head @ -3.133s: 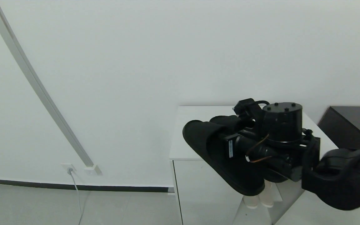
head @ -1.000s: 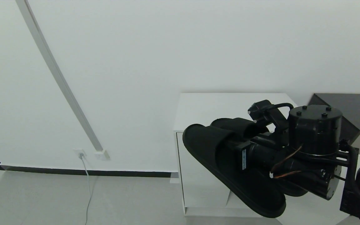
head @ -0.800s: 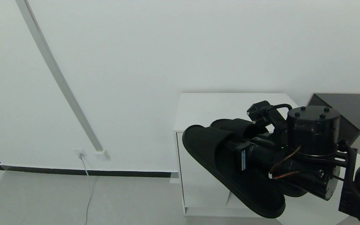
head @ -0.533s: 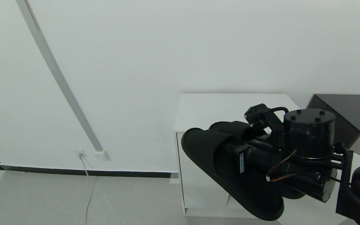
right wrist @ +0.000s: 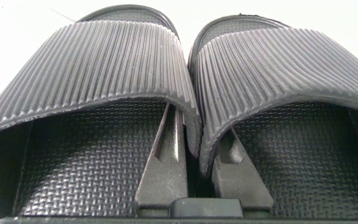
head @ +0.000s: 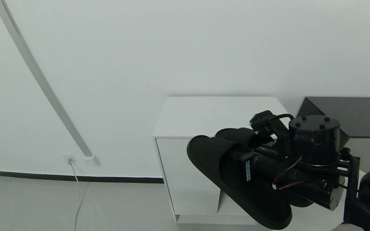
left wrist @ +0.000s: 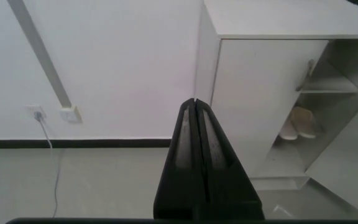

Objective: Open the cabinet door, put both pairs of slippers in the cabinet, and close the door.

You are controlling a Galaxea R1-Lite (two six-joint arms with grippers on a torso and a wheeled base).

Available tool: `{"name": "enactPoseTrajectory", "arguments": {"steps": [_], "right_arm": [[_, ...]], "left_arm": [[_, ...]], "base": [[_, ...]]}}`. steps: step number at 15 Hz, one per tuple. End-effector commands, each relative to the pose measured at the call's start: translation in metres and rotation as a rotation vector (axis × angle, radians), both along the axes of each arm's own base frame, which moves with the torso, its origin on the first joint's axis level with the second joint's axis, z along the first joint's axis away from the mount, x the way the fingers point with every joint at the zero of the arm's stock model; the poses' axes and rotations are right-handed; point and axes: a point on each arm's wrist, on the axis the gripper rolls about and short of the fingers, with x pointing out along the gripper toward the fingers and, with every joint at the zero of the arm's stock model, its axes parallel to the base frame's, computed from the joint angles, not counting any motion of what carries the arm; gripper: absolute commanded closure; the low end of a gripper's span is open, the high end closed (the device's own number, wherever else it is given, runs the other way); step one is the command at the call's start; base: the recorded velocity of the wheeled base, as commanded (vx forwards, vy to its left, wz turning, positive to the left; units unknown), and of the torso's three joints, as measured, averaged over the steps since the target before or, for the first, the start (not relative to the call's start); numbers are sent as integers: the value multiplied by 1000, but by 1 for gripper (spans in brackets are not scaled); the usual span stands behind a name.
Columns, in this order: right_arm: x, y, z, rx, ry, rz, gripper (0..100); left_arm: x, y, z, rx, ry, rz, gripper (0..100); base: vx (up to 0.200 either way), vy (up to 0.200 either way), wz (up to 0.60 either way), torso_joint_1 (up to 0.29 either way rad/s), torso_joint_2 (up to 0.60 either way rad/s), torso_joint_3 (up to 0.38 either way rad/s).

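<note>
White wall point(head: 172, 48) behind 1 white cabinet point(head: 217, 115), front open. R gripper point(right wrist: 197, 134) has 2 black slippers point(head: 223, 166) side by side in the air in front of the cabinet, 1 finger inside each, pinching their adjoining sides. 2 pale slippers point(left wrist: 298, 122) sit inside, under 1 shelf point(left wrist: 328, 87). L gripper point(left wrist: 195, 109): fingers pressed together, nothing held.

The black slippers point(head: 210, 154) are one matt black throughout — fine ribbing runs across their straps point(right wrist: 98, 62), and a small criss-cross grain covers the footbeds point(right wrist: 86, 155). The cabinet point(head: 217, 115) is plain white; the pair inside it point(left wrist: 300, 123) is cream. The wall point(head: 172, 48) is white, the floor point(head: 27, 205) pale grey, the skirting point(head: 75, 178) black — the desk point(head: 348, 110) dark grey.
</note>
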Motion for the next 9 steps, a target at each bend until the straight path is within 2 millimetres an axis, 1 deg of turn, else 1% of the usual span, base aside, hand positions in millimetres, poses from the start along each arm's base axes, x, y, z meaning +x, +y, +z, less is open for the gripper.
{"name": "enactPoseTrajectory", "arguments": {"steps": [1,8,9], "right_arm": [[-1,0,0,2,-2,2,100],[-1,-2,-1,5,-3,0,100],[-2,-2,-3,10,-12,0,100]], "left_arm": [[0,0,0,-1,1,0,100],[0,0,0,1,1,0,100],[0,0,0,-1,1,0,100]], "base": [[0,-200,0,2,2,2],[0,-200,0,1,4,2],[0,0,0,0,0,0]]}}
